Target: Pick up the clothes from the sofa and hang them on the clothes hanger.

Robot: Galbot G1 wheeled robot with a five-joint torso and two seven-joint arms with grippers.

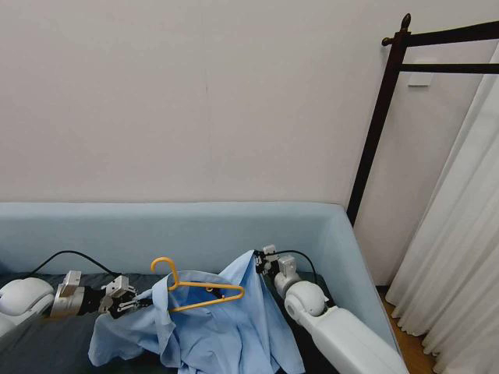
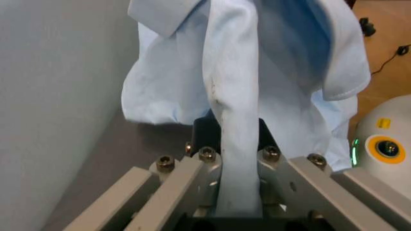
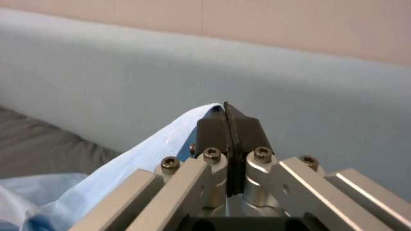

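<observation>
You've got a sofa point(image 1: 195, 234) w/ a pale blue back & right armrest, and a dark grey seat cushion point(image 1: 47, 343). Directly on that cushion, approx. mid-sofa & over toward the right armrest, lies a crumpled light blue shirt point(image 1: 226, 331). Its lower folds rest on the seat, while its upper edges are lifted clear of it.

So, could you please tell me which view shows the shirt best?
The head view: it shows most of the shirt with its hanger. The left wrist view shows one fold clamped in the left end effector; the right wrist view, just an edge in the right end effector.
</observation>
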